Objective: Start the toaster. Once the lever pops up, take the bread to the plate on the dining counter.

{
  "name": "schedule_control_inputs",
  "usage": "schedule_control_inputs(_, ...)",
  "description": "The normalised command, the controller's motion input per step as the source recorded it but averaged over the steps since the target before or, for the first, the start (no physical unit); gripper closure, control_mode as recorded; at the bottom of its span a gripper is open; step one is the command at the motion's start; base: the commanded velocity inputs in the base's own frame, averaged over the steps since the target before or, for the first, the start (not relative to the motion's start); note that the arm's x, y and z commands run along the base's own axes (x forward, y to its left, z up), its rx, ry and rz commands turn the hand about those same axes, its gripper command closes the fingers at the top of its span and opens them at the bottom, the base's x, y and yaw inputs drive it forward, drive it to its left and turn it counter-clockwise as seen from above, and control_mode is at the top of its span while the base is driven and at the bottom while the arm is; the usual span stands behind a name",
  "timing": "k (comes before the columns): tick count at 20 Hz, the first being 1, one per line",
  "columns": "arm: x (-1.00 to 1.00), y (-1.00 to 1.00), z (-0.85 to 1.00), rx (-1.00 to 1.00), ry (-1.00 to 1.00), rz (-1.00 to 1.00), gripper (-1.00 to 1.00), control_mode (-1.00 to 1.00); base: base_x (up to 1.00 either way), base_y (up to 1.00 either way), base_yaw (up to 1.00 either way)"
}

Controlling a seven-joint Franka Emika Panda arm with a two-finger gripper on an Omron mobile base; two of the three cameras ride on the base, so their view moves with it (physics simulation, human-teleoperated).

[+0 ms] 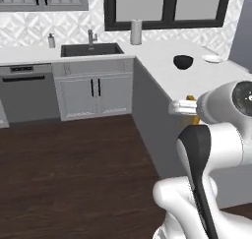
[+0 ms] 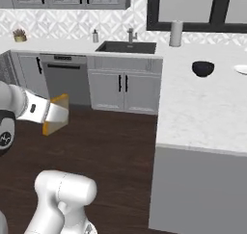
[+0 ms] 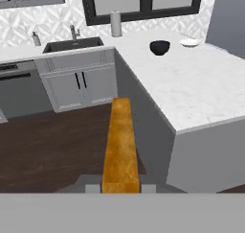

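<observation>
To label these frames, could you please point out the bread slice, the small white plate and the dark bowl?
golden-tan bread slice (image 3: 120,145): hand view, orange crust edge.
small round white plate (image 3: 190,42): hand view, centre.
dark blue-black bowl (image 2: 203,68): right base view, outer wall.

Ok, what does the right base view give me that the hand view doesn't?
Right base view alone: the end effector shut on the bread, seen from the side, and a small potted plant far left. Hand view alone: the bread's orange crust edge-on and the whole white plate. Both: dining counter, dark bowl, sink, paper towel roll.
</observation>
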Motion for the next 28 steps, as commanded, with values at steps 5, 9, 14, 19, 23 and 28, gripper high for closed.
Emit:
schedule_control_inputs(5, 0.00, 0.00, 0.00, 0.00, 0.00, 0.00, 1.00, 1.00, 0.00, -1.00, -0.11)
schedule_control_inputs(9, 0.00, 0.00, 0.00, 0.00, 0.00, 0.00, 1.00, 1.00, 0.00, -1.00, -0.10)
schedule_control_inputs(14, 0.00, 0.00, 0.00, 0.00, 0.00, 0.00, 1.00, 1.00, 0.03, -1.00, -0.06)
schedule_control_inputs(19, 0.00, 0.00, 0.00, 0.00, 0.00, 0.00, 1.00, 1.00, 0.12, -1.00, -0.01)
schedule_control_inputs(23, 0.00, 0.00, 0.00, 0.00, 0.00, 0.00, 1.00, 1.00, 0.23, -1.00, 0.00)
schedule_control_inputs(28, 0.00, 0.00, 0.00, 0.00, 0.00, 0.00, 1.00, 1.00, 0.37, -1.00, 0.00)
